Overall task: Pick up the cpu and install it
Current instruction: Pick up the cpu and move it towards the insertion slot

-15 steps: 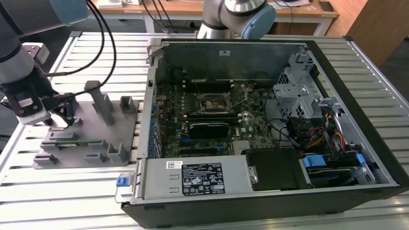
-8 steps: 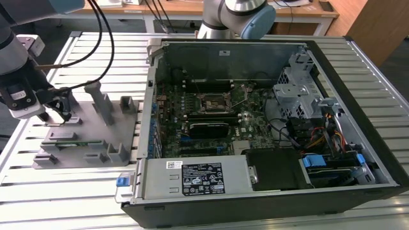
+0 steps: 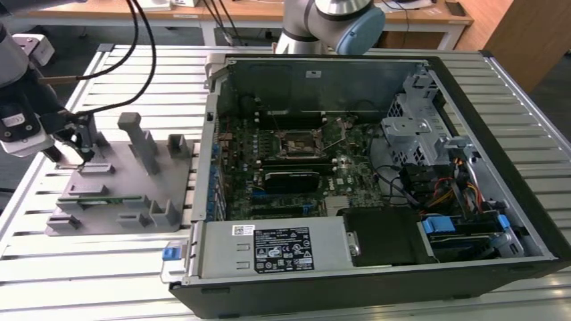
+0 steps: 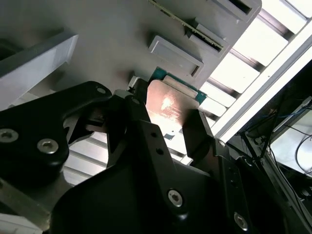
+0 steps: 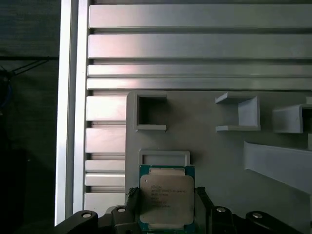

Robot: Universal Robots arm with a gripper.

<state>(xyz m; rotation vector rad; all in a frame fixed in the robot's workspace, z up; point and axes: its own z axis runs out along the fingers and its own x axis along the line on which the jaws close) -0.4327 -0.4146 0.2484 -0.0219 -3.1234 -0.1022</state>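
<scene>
At the grey holder the gripper is straddling the cpu, already clamped on it

The cpu has a silvery top with faint dark print and a green rim; in the second wrist view the metal takes a warm pinkish glare. The gripper is matte black with silver screw heads. The holder is plain flat grey, with a thin green memory strip across it. The table is silver, striped by parallel slats. In the exterior view, at three o'clock from the holder, the computer case is black outside and grey inside, with a dark green board. Toward its five o'clock are bright blue clips and orange, yellow and red wires. At twelve o'clock the silver arm wears a pale blue cap.
</scene>
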